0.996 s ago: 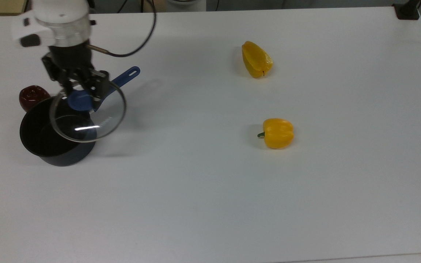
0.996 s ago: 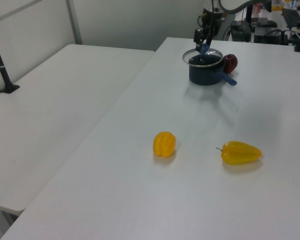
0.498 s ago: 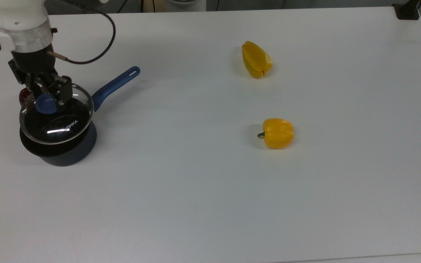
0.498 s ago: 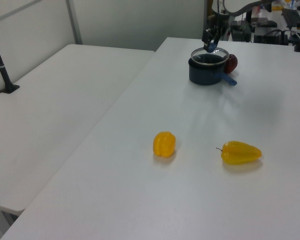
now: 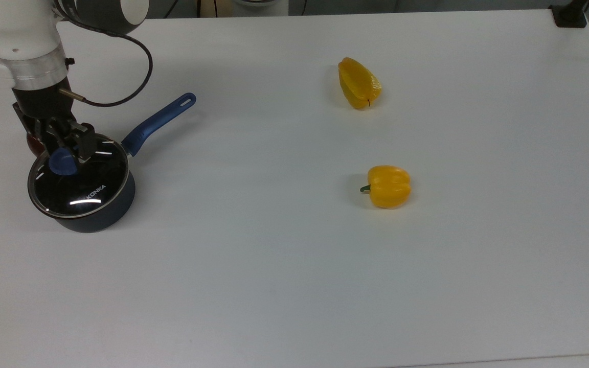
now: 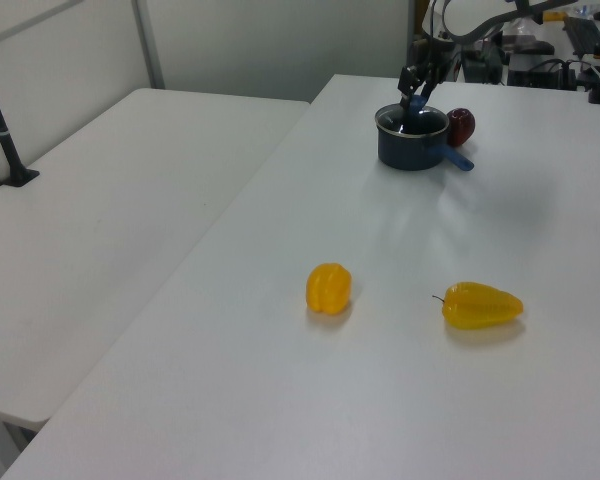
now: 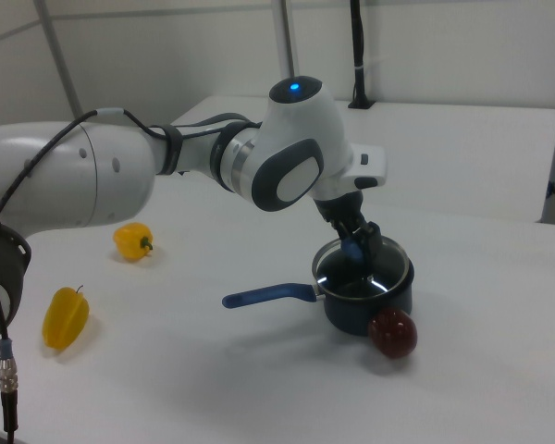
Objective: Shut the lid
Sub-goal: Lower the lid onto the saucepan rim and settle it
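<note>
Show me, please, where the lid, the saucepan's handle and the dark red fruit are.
Lid (image 5: 90, 186), top view, on its glass.
Saucepan's handle (image 5: 159, 118), top view, mid-handle.
Dark red fruit (image 7: 392, 334), right view, its middle.

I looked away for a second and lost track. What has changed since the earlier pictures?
The claw, gripping the blue knob, carried the lid toward the top view's left and lowered it from a tilt beside the pot until it sits flat on the rim. The claw remains shut on the knob. Both yellow peppers, the red fruit and the pot stayed put.
</note>
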